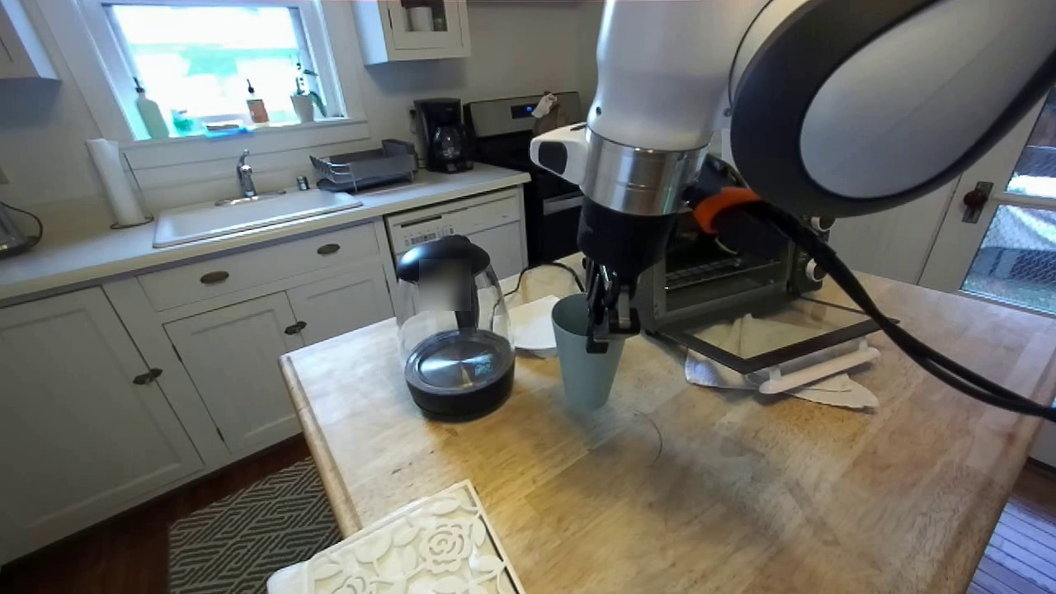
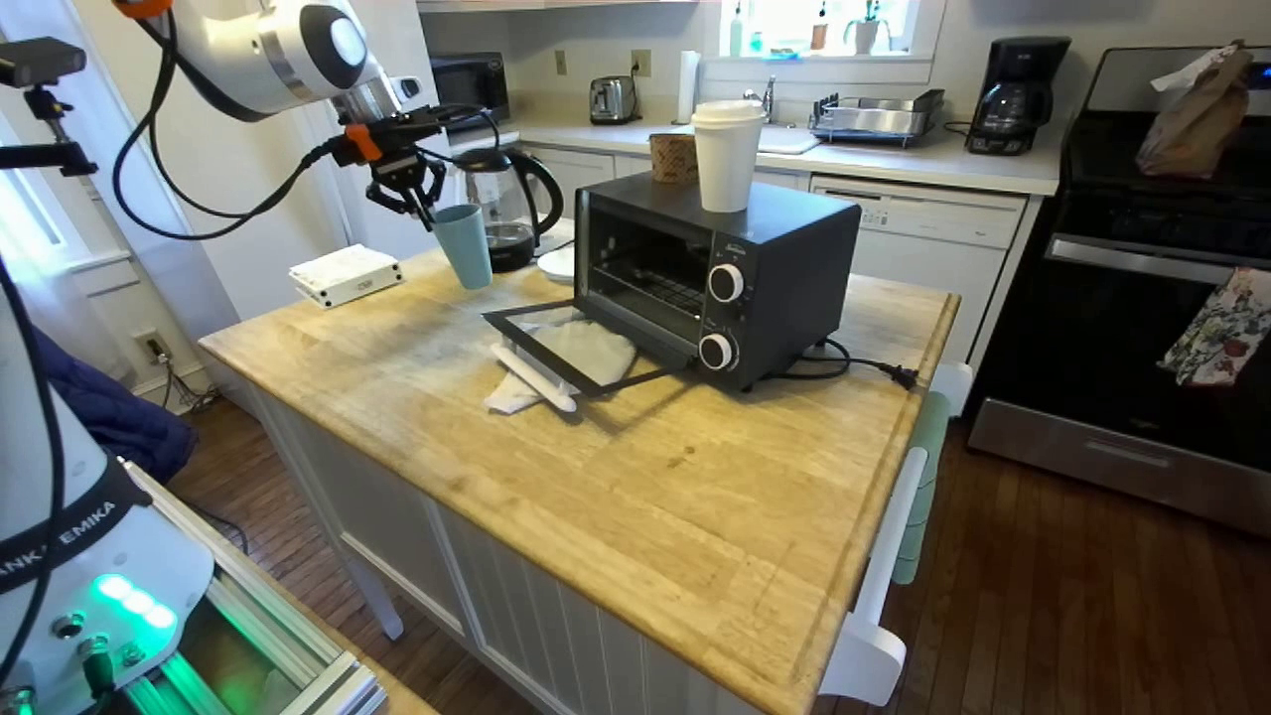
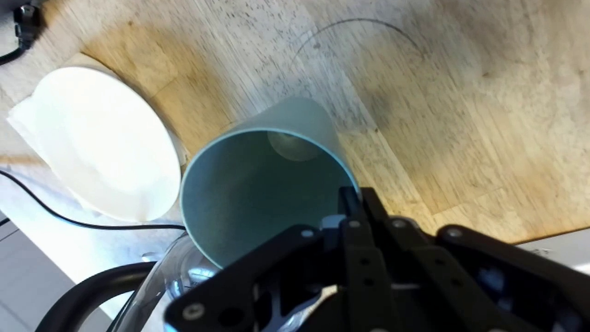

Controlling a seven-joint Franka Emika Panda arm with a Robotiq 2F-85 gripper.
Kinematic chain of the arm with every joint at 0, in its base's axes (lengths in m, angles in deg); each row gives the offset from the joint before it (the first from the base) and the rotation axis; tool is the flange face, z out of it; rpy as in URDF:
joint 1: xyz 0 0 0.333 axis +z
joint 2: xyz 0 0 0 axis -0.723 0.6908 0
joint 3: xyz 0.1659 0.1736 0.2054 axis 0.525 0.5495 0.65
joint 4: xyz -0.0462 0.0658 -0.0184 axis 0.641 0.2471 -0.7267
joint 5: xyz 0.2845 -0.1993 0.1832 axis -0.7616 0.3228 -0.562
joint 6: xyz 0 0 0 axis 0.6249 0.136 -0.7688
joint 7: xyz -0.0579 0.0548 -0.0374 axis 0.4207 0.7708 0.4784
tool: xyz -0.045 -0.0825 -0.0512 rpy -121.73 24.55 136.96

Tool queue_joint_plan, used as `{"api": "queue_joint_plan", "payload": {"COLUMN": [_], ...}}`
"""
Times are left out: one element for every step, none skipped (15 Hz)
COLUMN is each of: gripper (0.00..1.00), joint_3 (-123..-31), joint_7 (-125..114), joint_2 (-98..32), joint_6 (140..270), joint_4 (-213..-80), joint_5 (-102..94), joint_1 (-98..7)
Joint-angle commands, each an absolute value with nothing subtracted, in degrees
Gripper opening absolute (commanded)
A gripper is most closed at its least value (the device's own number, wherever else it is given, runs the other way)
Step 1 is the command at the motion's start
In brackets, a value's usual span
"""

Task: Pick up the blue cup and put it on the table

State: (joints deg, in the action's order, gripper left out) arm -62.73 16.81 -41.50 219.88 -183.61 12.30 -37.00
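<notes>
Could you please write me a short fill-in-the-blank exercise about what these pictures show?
The gripper has one finger inside the blue cup and the other ____ it.
The door of the toaster oven hangs ____.
The lidded cup on that oven is ____ in colour.
The kettle has a handle coloured ____.

Missing words: outside; open; white; black.

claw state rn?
Claw: closed, holding the blue cup by its rim.
</notes>
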Motion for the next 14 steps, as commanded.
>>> {"api": "queue_joint_plan", "payload": {"gripper": [0.01, 0.01, 0.01, 0.01, 0.01, 0.01, 0.01, 0.01, 0.29, 0.29, 0.35, 0.42, 0.48, 0.57], "joint_3": [-64.35, -64.59, -64.72, -64.71, -64.74, -64.53, -64.51, -64.21, -64.13, -64.11, -64.06, -63.57, -63.24, -63.23], "joint_7": [12.53, 12.13, 12.01, 12.16, 12.23, 12.53, 12.54, 13.10, 13.21, 13.25, 13.33, 14.17, 14.53, 14.26], "joint_2": [-39.74, -39.34, -38.96, -38.62, -38.26, -37.87, -37.63, -37.39, -37.30, -37.35, -37.95, -38.64, -40.44, -42.46], "joint_6": [225.58, 226.54, 227.29, 227.90, 228.41, 228.72, 229.05, 229.12, 228.95, 228.70, 228.13, 227.51, 226.78, 225.75], "joint_4": [-183.96, -184.07, -184.19, -184.28, -184.36, -184.44, -184.55, -184.63, -184.62, -184.53, -184.45, -184.46, -184.51, -184.52], "joint_5": [14.89, 14.53, 14.01, 13.23, 12.87, 12.05, 11.76, 10.97, 10.63, 10.52, 10.38, 9.24, 8.70, 9.18], "joint_1": [-36.81, -36.84, -36.86, -36.93, -36.98, -37.10, -37.11, -37.28, -37.30, -37.28, -37.27, -37.54, -37.50, -37.06]}}
